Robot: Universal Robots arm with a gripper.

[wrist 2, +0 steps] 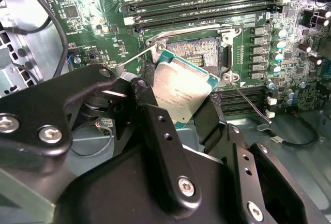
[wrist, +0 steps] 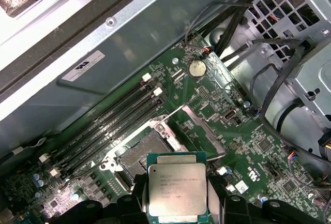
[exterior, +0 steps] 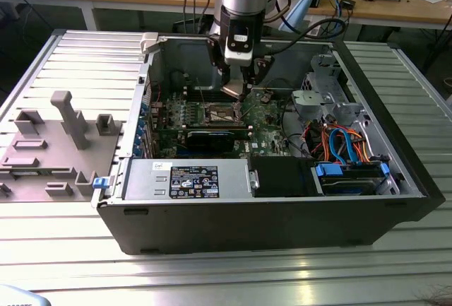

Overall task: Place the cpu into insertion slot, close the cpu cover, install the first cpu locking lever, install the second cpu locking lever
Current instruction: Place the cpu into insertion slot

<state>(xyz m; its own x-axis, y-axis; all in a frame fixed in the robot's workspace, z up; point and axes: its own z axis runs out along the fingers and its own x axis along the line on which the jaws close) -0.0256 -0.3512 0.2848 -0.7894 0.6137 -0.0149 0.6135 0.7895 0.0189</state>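
Currently the tool is clamped on the cpu, holding it just above the insertion slot, its edges not squared with the socket's rim. If it goes down skewed like this, I judge a corner could catch the rim, bending contacts or leaving it unseated

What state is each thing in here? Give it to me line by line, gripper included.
gripper: shut on the cpu
cpu: held over the board, not seated
insertion slot: uncovered and empty
cpu cover: swung open, off the slot
locking lever: unlatched, sticking out from the slot
computer case: lying on its side, open on top
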